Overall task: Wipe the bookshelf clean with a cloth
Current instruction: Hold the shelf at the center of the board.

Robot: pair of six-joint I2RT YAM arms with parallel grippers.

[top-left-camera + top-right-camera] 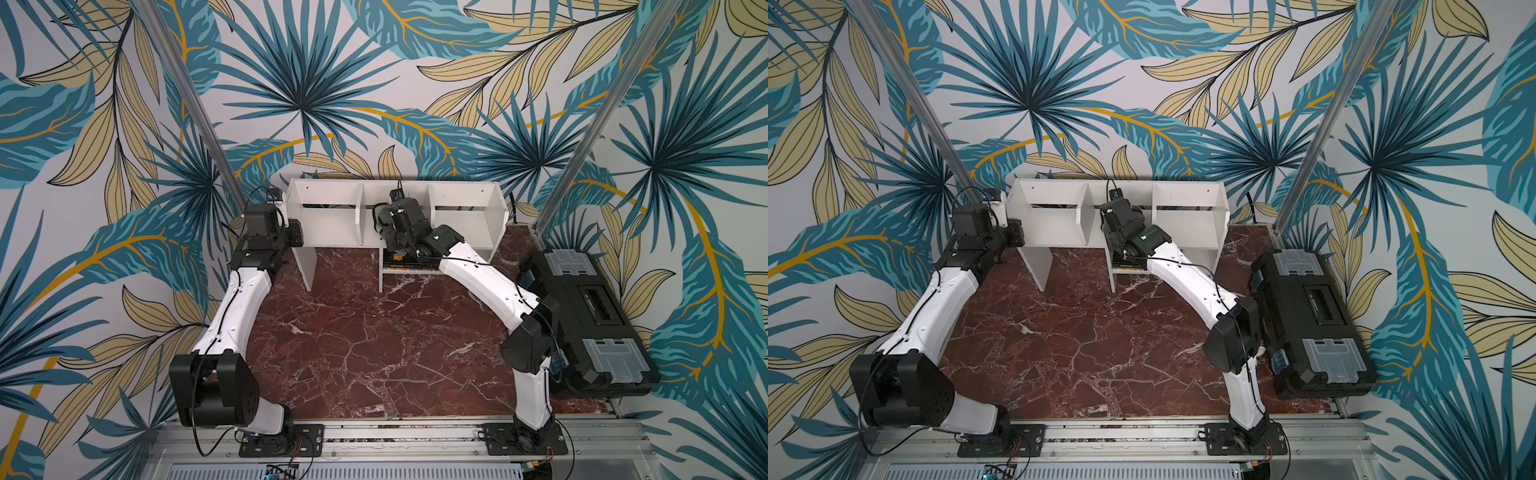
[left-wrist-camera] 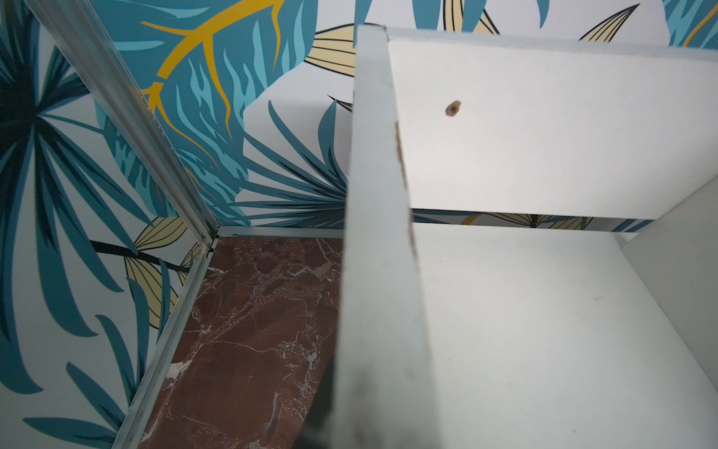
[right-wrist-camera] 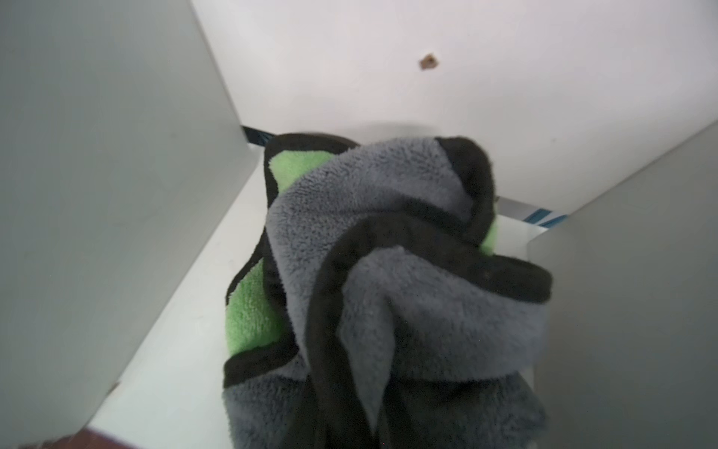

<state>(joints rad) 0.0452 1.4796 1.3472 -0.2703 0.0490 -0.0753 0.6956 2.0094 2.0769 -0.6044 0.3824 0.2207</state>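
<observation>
The white bookshelf (image 1: 328,216) (image 1: 1054,216) stands at the back of the table in both top views. My right gripper (image 1: 385,222) (image 1: 1113,224) reaches into its middle compartment. It is shut on the cloth (image 3: 388,233), a bunched grey microfibre with dark edging and lime-green patches, which rests on the shelf board (image 3: 175,369) and hides the fingers. A bit of the cloth (image 1: 376,217) shows beside the gripper. My left gripper (image 1: 296,232) (image 1: 1016,230) is shut on the bookshelf's left end panel (image 2: 373,233). One dark finger (image 2: 320,421) shows against the panel's outer face.
A black toolbox (image 1: 590,316) (image 1: 1312,316) with grey lid panels lies along the right edge. A dark book lies flat in the small lower cubby under the right arm. Slanted aluminium posts (image 1: 187,104) (image 1: 598,124) flank the shelf. The table top is red marble (image 1: 374,340).
</observation>
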